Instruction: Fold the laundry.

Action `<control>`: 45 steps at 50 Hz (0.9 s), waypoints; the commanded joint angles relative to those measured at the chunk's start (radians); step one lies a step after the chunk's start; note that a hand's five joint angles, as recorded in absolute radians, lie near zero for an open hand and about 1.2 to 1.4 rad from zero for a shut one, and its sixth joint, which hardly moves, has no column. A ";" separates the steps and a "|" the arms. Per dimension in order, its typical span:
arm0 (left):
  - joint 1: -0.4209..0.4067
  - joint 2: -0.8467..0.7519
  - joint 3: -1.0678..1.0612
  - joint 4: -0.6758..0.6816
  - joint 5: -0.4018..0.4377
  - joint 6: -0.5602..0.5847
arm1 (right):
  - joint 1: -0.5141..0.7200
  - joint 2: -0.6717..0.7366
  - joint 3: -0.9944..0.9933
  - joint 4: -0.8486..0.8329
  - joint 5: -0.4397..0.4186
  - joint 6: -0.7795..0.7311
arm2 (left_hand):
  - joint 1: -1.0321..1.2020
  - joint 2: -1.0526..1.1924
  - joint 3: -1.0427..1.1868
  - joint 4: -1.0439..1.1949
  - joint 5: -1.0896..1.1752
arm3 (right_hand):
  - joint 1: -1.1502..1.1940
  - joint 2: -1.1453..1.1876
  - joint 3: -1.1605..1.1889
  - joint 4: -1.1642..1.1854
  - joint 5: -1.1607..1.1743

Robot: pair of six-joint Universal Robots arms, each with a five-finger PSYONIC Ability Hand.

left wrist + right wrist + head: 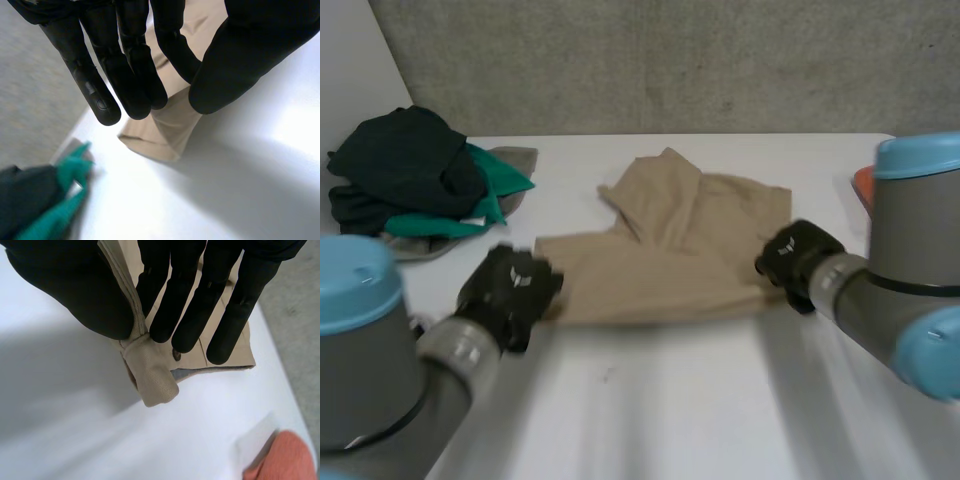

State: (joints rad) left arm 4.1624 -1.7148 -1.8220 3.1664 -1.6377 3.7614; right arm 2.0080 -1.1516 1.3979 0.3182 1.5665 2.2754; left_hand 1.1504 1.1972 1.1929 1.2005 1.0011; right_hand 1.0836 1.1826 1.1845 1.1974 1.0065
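A tan pair of trousers (670,250) lies partly folded across the middle of the white table (670,400). My left hand (510,295) pinches the near left end of the cloth, a leg hem (162,132), between thumb and fingers (127,75). My right hand (798,255) pinches the near right end, the waistband (150,375), between its thumb and fingers (185,310). Both hands sit close above the table with the near edge of the trousers stretched between them.
A heap of dark green, teal and grey clothes (415,180) lies at the far left of the table, also seen past my left hand as clothes (35,200). An orange cloth (863,185) sits at the far right edge, near my right hand as orange cloth (280,460).
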 commanded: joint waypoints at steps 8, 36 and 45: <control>-0.119 0.144 -0.036 -0.294 0.101 0.055 | -0.014 -0.246 0.303 0.205 -0.014 -0.183 | 0.246 0.199 0.203 0.196 0.221 | 0.313 0.214 0.212 0.199 0.215; -0.018 -1.001 1.341 0.349 0.107 0.081 | -0.060 0.378 -0.384 -0.508 0.092 0.013 | 0.246 0.199 0.203 0.196 0.221 | 0.313 0.214 0.212 0.199 0.215; -0.034 -1.089 1.397 0.417 0.122 0.023 | -0.054 0.480 -0.491 -0.616 0.113 -0.045 | -0.976 -1.023 -1.018 -1.026 -1.001 | -0.909 -1.008 -1.010 -1.023 -1.006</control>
State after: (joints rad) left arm 4.1438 -2.7989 -0.4025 3.5406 -1.5187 3.8198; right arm 1.9513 -0.6826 0.9360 -0.2654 1.6735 2.2402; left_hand 0.3655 0.4406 0.4646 0.4529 0.2742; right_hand 0.2753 0.2921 0.3042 0.3162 0.1262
